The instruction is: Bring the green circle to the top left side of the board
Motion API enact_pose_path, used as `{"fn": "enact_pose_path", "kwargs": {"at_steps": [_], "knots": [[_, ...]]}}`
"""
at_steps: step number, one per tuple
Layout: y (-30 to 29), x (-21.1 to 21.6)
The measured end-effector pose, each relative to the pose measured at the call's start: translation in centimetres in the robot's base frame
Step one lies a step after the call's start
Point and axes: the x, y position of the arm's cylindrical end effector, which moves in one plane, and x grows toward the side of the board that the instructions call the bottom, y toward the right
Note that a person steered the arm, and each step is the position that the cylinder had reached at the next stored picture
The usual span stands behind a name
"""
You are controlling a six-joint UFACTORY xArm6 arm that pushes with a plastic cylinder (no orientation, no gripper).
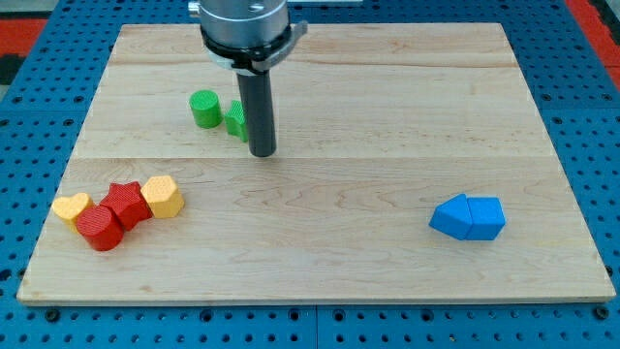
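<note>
1. Two green blocks crowd together: the green circle (204, 109) sits left of centre on the table (387, 116), with a second green block (235, 120) touching my tip (263, 153) on its right. There is no hand to spread or pinch, only the rod.
2. Pushing left risks shoving both.
3. Smooth matte plastic blocks on pale grained wood slide easily, and the round one may roll off-line.

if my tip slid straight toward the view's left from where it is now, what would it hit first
Likely the second green block, partly hidden behind the rod just left of my tip. It seems slightly farther up the board, so contact may be glancing. The green circle lies beyond it.
</note>
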Motion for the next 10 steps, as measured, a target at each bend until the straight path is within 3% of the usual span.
{"fn": "enact_pose_path", "kwargs": {"at_steps": [5, 7, 9, 10], "knots": [[-10.6, -9.6], [-13.5, -8.5], [-14.0, -15.1], [-14.6, -12.3]]}}
